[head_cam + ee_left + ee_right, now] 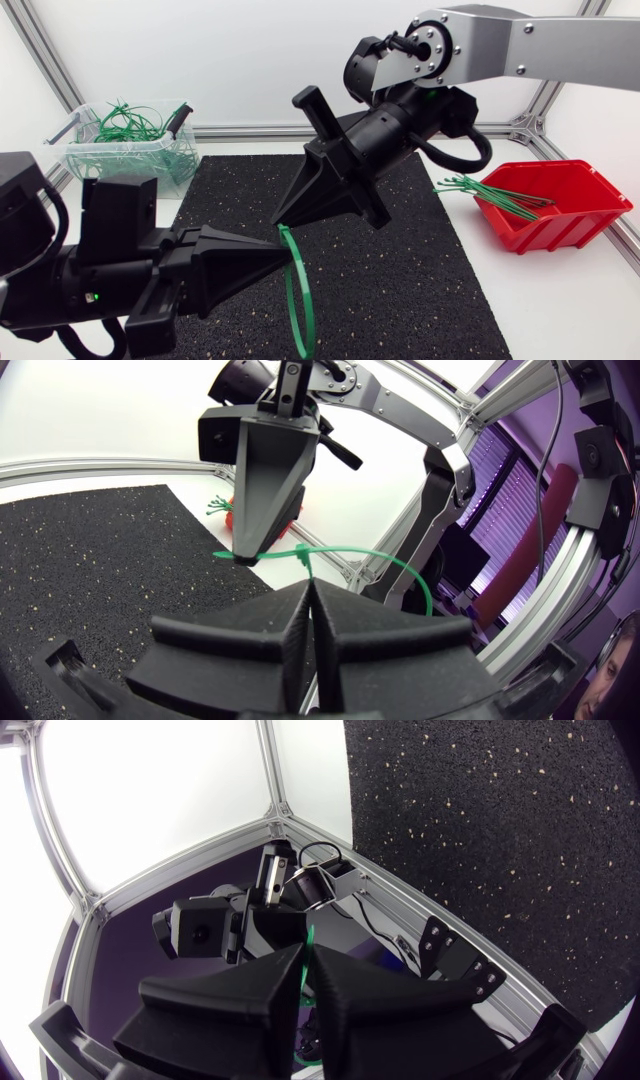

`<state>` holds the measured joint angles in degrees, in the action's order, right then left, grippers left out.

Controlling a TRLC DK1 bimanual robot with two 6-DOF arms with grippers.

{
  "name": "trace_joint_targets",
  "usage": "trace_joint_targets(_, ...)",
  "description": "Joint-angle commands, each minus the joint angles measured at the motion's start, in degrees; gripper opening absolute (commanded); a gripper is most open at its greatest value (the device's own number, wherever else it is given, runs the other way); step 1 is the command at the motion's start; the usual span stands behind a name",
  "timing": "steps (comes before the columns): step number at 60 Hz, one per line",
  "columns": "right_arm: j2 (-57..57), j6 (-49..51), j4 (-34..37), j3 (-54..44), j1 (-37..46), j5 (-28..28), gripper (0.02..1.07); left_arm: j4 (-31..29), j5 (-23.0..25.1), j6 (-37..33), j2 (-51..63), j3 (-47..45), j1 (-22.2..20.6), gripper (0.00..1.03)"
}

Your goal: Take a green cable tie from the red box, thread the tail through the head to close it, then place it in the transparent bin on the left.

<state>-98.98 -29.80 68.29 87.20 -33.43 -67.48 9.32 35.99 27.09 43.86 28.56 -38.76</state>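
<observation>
A green cable tie (297, 290) hangs as a loop over the black mat, held between both grippers. My left gripper (286, 250), coming from the lower left, is shut on the tie where the loop begins. In the left wrist view the tie (400, 567) crosses just ahead of that gripper's (311, 586) tips. My right gripper (279, 222) points down from the upper right, its tip (245, 556) pinching the tie's end. A sliver of green shows between its own fingers (308, 952). The red box (556, 206) at the right holds several ties (482, 188). The transparent bin (128, 160) stands at the back left.
The bin holds several looped green ties (125, 124) and a dark-handled tool (177, 121). A black speckled mat (400, 270) covers the table's middle. An aluminium frame (250, 131) borders the back edge.
</observation>
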Motion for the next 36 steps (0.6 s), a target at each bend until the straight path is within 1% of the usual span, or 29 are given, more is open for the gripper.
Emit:
trace_joint_targets(1, 3.35, 0.62, 0.09, -1.24, 0.12, 0.07, 0.39, -0.97, 0.93, -0.64, -0.09, 3.44, 1.50, 0.04)
trace_joint_targets(3, 3.79, 0.62, 0.17, -1.15, 0.56, 0.16, 0.39, -2.29, 1.10, -0.64, 0.18, 4.05, 2.46, 0.04)
trace_joint_targets(5, 4.23, 0.89, 0.79, -0.89, 1.17, 0.16, 0.49, -3.96, 1.63, -0.72, 0.27, 4.67, 3.78, 0.04)
trace_joint_targets(6, 4.23, 1.24, 1.23, -0.80, 1.35, 0.25, 0.52, -4.75, 1.89, -0.72, 0.35, 5.02, 4.75, 0.04)
trace_joint_targets(7, 4.32, 2.03, 1.76, -0.71, 1.70, 0.25, 0.54, -4.84, 1.89, -0.81, 0.35, 5.11, 4.84, 0.04)
trace_joint_targets(9, 4.41, 4.31, 3.34, -0.54, 2.58, 0.86, 0.60, -7.56, 1.89, -1.95, 0.44, 5.90, 6.24, 0.04)
trace_joint_targets(10, 4.41, 4.75, 3.69, -0.45, 2.76, 1.21, 0.62, -8.18, 1.89, -2.31, 0.44, 6.07, 6.42, 0.04)
trace_joint_targets(12, 4.67, 5.72, 4.48, -0.54, 2.76, 3.06, 0.73, -10.55, 1.89, -3.45, 0.44, 6.78, 6.68, 0.04)
trace_joint_targets(13, 4.76, 5.90, 4.57, -0.63, 2.76, 3.59, 0.75, -11.61, 1.63, -3.98, 0.53, 7.13, 6.77, 0.04)
trace_joint_targets(14, 4.94, 6.42, 4.83, -0.71, 2.58, 5.34, 0.80, -12.49, 1.45, -4.33, 0.53, 7.30, 6.86, 0.04)
trace_joint_targets(16, 5.29, 6.86, 4.83, -0.89, 2.32, 8.68, 0.84, -14.07, 1.19, -5.12, 0.53, 7.83, 7.39, 0.04)
trace_joint_targets(17, 5.46, 6.86, 4.75, -1.07, 1.88, 11.85, 0.88, -15.12, 0.66, -5.65, 0.70, 8.18, 7.56, 0.04)
trace_joint_targets(19, 5.82, 6.86, 4.48, -1.50, 0.82, 17.39, 0.92, -16.62, -0.92, -6.61, 0.97, 8.71, 7.56, 0.04)
trace_joint_targets(20, 5.99, 6.86, 4.22, -1.77, 0.47, 19.32, 0.93, -18.81, -2.68, -8.11, 1.41, 9.50, 7.21, 0.04)
trace_joint_targets(21, 6.25, 6.86, 3.87, -1.94, 0.30, 21.43, 0.94, -18.90, -2.76, -8.11, 1.41, 9.50, 7.21, 0.04)
trace_joint_targets(22, 6.43, 6.86, 3.60, -2.12, 0.30, 22.40, 0.95, -20.40, -4.00, -9.25, 1.67, 10.12, 7.21, 0.04)
trace_joint_targets(24, 7.22, 6.60, 2.28, -2.91, 0.12, 27.58, 0.95, -21.63, -5.93, -10.48, 2.11, 10.56, 7.30, 0.04)
trace_joint_targets(25, 7.40, 6.51, 1.76, -3.09, 0.12, 29.25, 0.95, -21.89, -6.63, -10.83, 2.20, 10.73, 7.30, 0.04)
trace_joint_targets(26, 7.75, 6.51, 1.32, -3.17, -0.06, 32.33, 0.95, -22.95, -8.21, -11.97, 2.64, 11.17, 7.39, 0.04)
trace_joint_targets(29, 8.01, 6.51, 0.53, -3.17, 0.30, 37.69, 0.95, -25.23, -10.67, -13.56, 3.08, 12.31, 7.65, 0.04)
trace_joint_targets(31, 8.45, 6.60, -0.18, -3.53, 0.56, 40.76, 0.95, -25.58, -12.43, -14.61, 3.17, 12.75, 7.91, 0.04)
trace_joint_targets(32, 8.72, 6.60, -0.70, -3.70, 0.65, 43.49, 0.95, -25.85, -14.28, -15.14, 3.69, 13.10, 8.18, 0.04)
trace_joint_targets(34, 9.07, 6.77, -1.32, -3.88, 0.82, 46.74, 0.95, -26.37, -15.95, -16.02, 4.04, 13.63, 8.53, 0.04)
trace_joint_targets(36, 9.51, 6.86, -2.11, -4.32, 0.91, 51.31, 0.95, -27.25, -18.23, -17.51, 4.75, 14.51, 9.41, 0.04)
